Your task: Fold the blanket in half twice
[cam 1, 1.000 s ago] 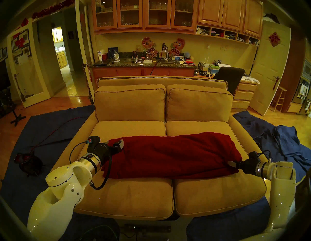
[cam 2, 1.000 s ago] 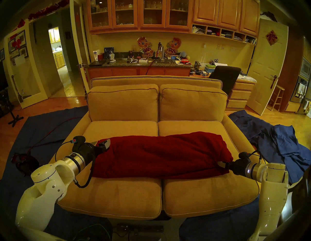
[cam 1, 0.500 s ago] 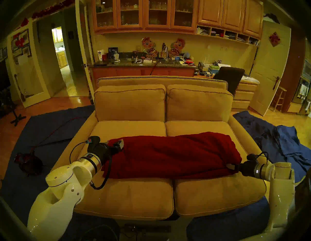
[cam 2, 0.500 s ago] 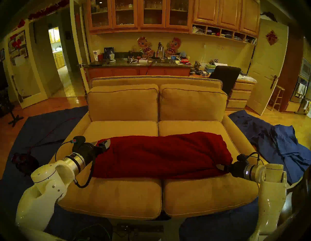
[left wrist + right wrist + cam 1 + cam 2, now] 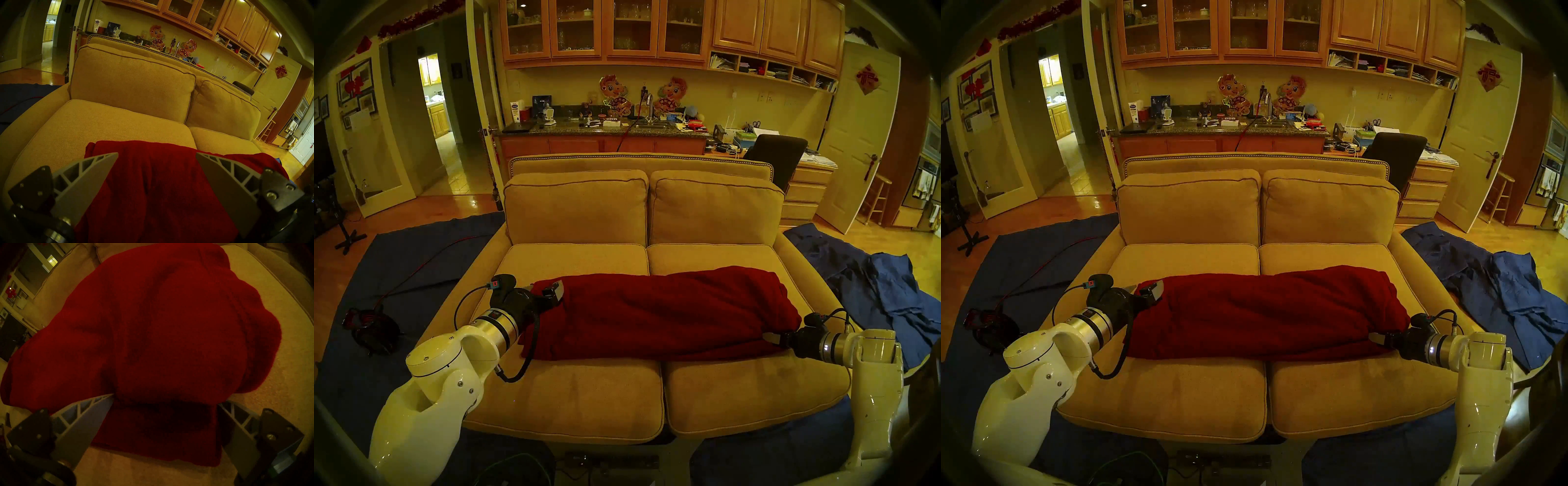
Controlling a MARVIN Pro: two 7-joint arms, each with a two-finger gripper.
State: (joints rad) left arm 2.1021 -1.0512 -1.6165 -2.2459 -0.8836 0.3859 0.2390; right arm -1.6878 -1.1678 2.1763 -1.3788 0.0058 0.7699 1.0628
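The blanket (image 5: 656, 314) is laid lengthwise across the sofa (image 5: 578, 400) seat. The left gripper (image 5: 157, 155) is spread above its left end; the right gripper (image 5: 164, 400) is spread around its right-end fold.

We see a dim, yellow-tinted room lit by warm ceiling lights, fisheye bending and dark vignetting at every edge, and soft focus in our right wrist view.
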